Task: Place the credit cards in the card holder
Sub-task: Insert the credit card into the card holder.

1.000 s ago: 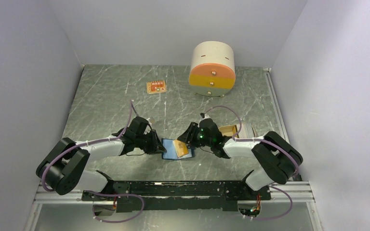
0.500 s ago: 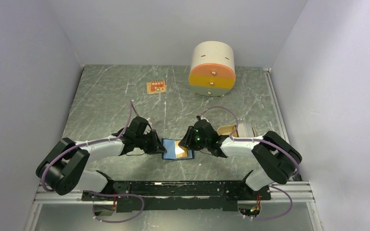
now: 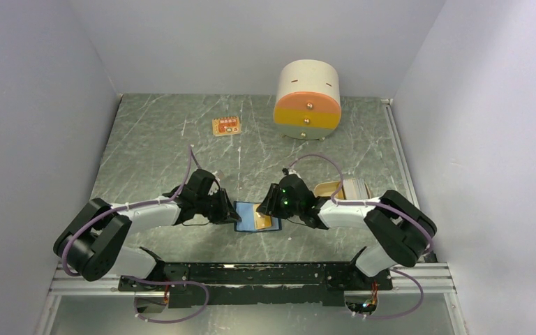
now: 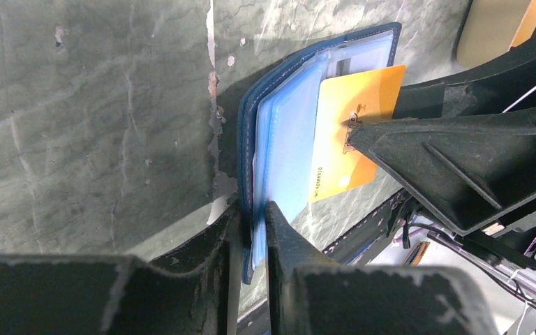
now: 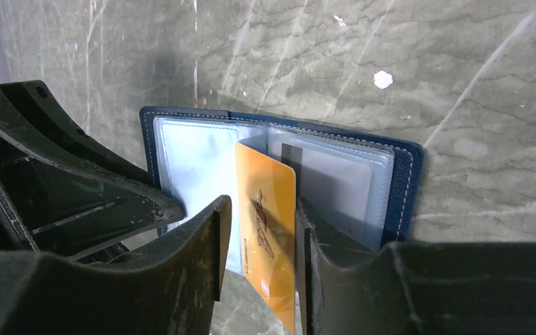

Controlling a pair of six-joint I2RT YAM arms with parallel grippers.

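The card holder (image 3: 246,216) lies open on the table, navy outside with clear light-blue sleeves (image 5: 188,153). My left gripper (image 3: 229,211) is shut on its left edge, pinching cover and sleeves (image 4: 252,206). An orange-tan credit card (image 3: 266,220) is partly slid into a sleeve (image 4: 335,160). My right gripper (image 3: 271,206) straddles that card's outer end (image 5: 262,202). The card (image 5: 265,188) rests against the right finger, and a narrow gap shows at the left one. More credit cards (image 3: 329,188) lie by the right arm.
A cream-and-orange round drawer unit (image 3: 307,101) stands at the back right. A small orange tag (image 3: 226,126) lies at the back left. A pale stack (image 3: 356,187) sits next to the spare cards. Grey walls close in both sides.
My right gripper has shifted a little left toward the holder, and the orange card has gone deeper into the sleeve and lies flatter. The left gripper has not moved.
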